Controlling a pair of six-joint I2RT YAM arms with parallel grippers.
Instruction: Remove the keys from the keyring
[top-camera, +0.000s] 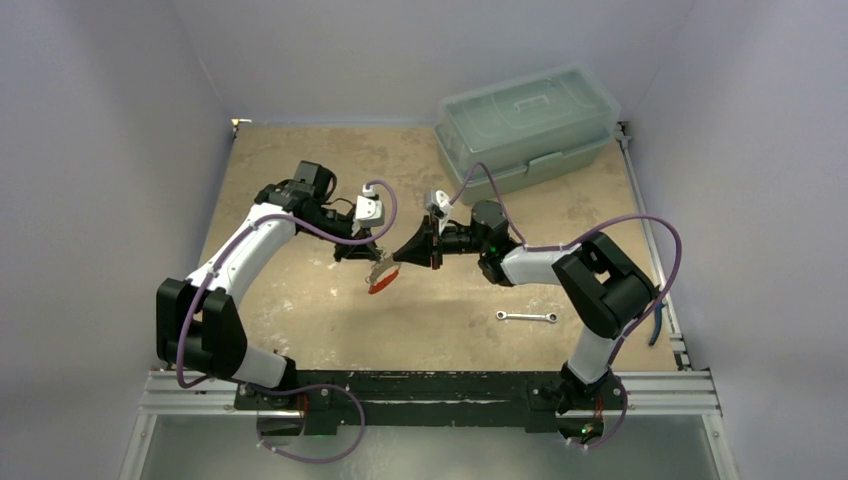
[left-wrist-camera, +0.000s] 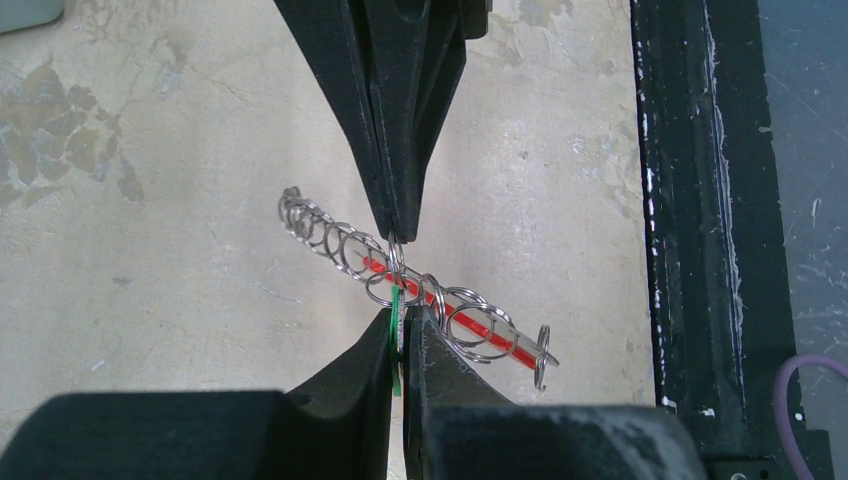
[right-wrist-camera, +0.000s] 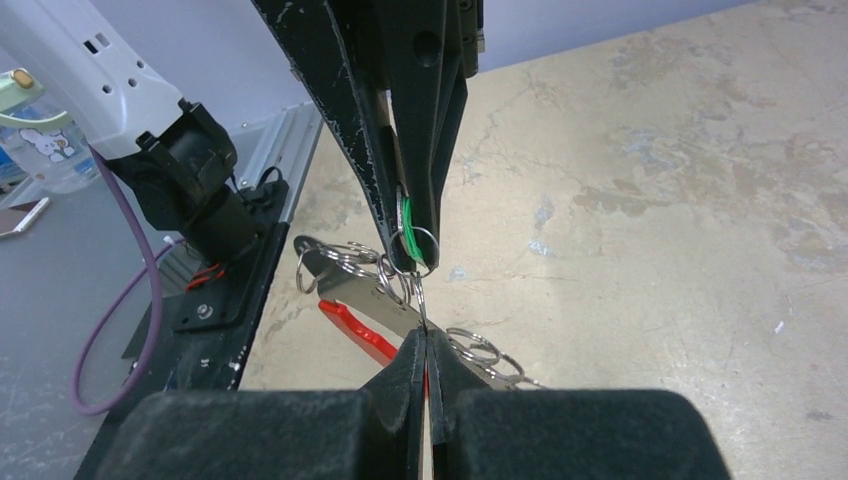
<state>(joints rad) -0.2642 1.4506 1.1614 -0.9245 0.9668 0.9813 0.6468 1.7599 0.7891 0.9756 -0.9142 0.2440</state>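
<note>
Left claw (left-wrist-camera: 400, 322), right claw (right-wrist-camera: 425, 338), both clamped.

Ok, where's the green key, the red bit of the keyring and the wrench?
green key (right-wrist-camera: 408, 236), right wrist view, on its green head.
keyring (left-wrist-camera: 480, 327), left wrist view, on its red section.
wrench (top-camera: 527, 317), top external view, on the middle of its shaft.

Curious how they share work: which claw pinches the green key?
The left claw: the green key shows between its fingertips. The right claw pinches a metal ring.
</note>
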